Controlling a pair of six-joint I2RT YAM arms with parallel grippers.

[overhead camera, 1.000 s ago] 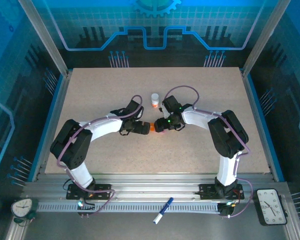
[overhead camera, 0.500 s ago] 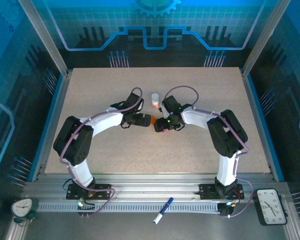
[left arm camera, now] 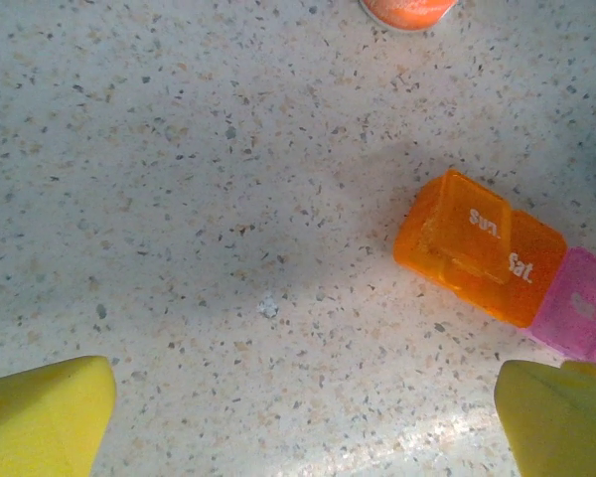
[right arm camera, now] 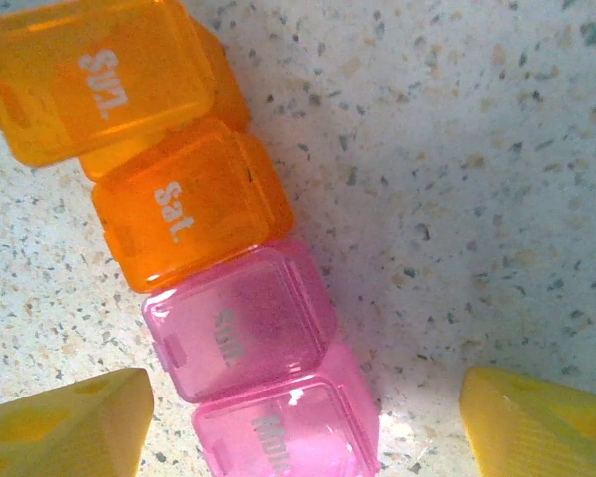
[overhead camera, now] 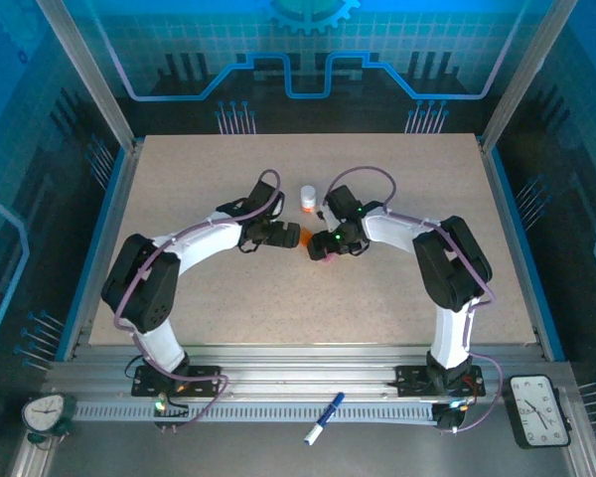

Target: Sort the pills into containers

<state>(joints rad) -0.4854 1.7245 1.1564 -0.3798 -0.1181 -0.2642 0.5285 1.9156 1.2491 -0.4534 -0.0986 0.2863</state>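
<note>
Speckled counter (left arm camera: 179,199) carries the translucent orange-and-pink plastic cell strip (right arm camera: 194,214) ungripped, left end effector (left arm camera: 303,417) withdrawn wide open, right end effector (right arm camera: 303,427) widening empty over it.

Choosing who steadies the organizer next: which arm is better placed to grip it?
Probably right. The right gripper, open, straddles the pink end of the strip; the left gripper, also open, frames bare table, the strip off to one side.

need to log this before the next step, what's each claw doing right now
left claw: open, holding nothing
right claw: open over the pill box, not gripping it
</note>
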